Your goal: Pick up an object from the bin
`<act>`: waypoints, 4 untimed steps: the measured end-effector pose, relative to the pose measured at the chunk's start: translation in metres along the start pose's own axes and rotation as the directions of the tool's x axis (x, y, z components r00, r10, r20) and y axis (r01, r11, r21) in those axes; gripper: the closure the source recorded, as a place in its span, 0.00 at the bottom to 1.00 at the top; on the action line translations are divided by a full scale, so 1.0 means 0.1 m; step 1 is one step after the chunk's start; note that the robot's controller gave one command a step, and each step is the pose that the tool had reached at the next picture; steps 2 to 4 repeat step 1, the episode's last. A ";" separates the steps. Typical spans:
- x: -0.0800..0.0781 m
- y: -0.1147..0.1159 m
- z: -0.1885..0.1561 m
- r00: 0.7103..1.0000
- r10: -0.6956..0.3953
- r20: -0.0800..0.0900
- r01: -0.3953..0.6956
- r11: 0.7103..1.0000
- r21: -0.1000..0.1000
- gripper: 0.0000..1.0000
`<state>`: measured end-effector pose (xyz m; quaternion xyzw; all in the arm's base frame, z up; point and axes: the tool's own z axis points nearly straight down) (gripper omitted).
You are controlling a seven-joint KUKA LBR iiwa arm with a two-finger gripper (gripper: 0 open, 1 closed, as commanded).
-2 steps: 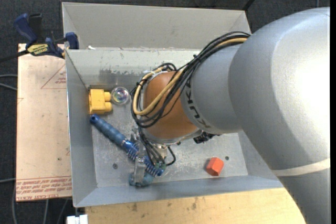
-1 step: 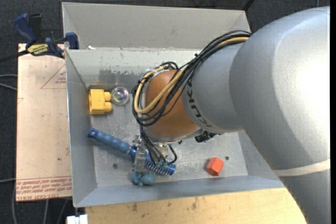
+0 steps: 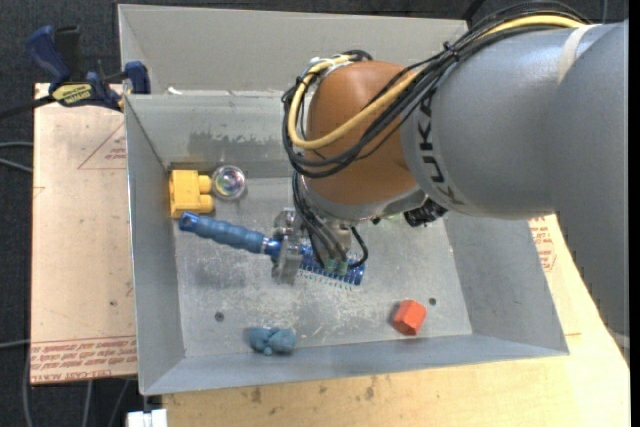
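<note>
My gripper (image 3: 293, 252) is low in the middle of the bin, just under the arm's orange cover. It sits right over a blue brush (image 3: 225, 234) that lies on the floor. The brush's handle runs out to the left and its bristled head (image 3: 338, 272) pokes out on the right below the cover. The gripper hides the brush's neck, so I cannot make out any contact. A yellow toy block (image 3: 190, 192) and a clear ball (image 3: 229, 181) lie just above the handle's end.
An orange-red block (image 3: 407, 316) rests near the front right of the bin. A small grey-blue lump (image 3: 271, 340) lies by the front wall. The arm and its cover hide the bin's right and rear middle.
</note>
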<state>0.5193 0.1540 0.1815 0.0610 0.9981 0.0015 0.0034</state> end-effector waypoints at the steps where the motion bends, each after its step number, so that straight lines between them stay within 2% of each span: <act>1: 0.02 -0.08 -0.58 1.000 0.019 -0.001 -0.019 1.000 0.001 1.00; 4: 0.02 -0.08 -0.58 1.000 0.019 -0.001 -0.019 1.000 0.001 1.00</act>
